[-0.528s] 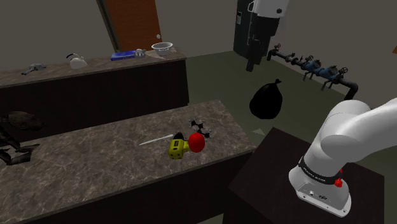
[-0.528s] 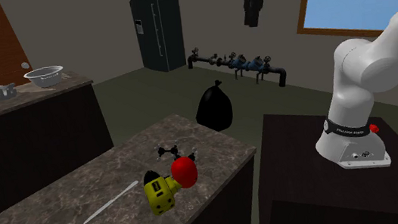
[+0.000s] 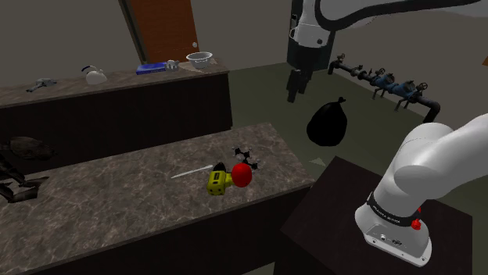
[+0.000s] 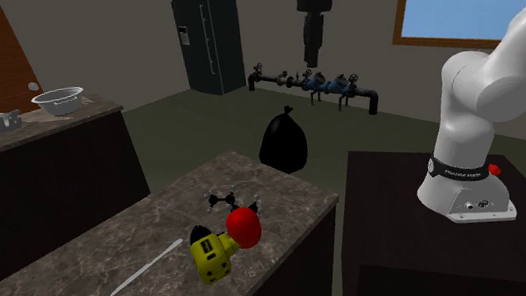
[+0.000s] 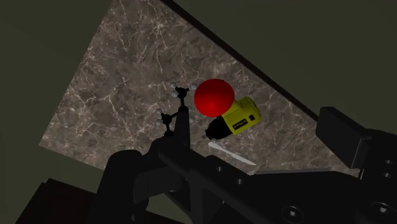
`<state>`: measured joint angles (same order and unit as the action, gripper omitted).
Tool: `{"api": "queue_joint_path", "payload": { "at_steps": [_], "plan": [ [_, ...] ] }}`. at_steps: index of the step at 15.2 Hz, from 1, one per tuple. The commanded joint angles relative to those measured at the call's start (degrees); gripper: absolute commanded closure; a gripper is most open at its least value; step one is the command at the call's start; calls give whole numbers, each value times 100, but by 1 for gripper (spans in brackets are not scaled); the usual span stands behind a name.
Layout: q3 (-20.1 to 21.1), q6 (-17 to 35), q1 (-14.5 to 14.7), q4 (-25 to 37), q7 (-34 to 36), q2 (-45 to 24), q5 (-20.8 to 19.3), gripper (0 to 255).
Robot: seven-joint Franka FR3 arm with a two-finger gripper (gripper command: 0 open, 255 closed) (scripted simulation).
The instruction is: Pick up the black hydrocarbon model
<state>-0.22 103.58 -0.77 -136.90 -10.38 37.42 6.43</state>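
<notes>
Hanging high, tool (image 3: 296, 88) sits well apart from black hydrocarbon model (image 3: 242, 155) on counter (image 3: 117, 205); grip: can't tell.

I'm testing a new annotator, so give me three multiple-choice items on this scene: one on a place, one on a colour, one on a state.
1. Where is the model?
A) on the counter, beside the ball
B) in the bowl
C) on the floor

2. What colour is the tool by the ball?
A) blue
B) yellow
C) white

3. How is the gripper placed?
A) touching the model
B) resting on the stand
C) high in the air, clear of the model

Answers: 1 A, it lies next to the red ball on the marbled top; 2 B, its body is plainly yellow; 3 C, it hangs well above the counter.
</notes>
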Motion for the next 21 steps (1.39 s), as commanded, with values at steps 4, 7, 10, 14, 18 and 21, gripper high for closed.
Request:
{"api": "queue_joint_path", "payload": {
  "at_steps": [4, 7, 10, 14, 18, 21],
  "plan": [
    [-85, 1015, -15, -271, -180, -720, 56, 0],
    [-128, 1602, -7, -323, -287, -1248, 119, 0],
    [-175, 2161, 11, -296, -407, -1829, 206, 0],
    [-235, 2843, 42, -139, -598, -2665, 371, 0],
    [-274, 3428, 63, 154, -829, -3546, 601, 0],
    [-277, 3793, 59, 460, -1021, -4223, 807, 0]
  ]
}}
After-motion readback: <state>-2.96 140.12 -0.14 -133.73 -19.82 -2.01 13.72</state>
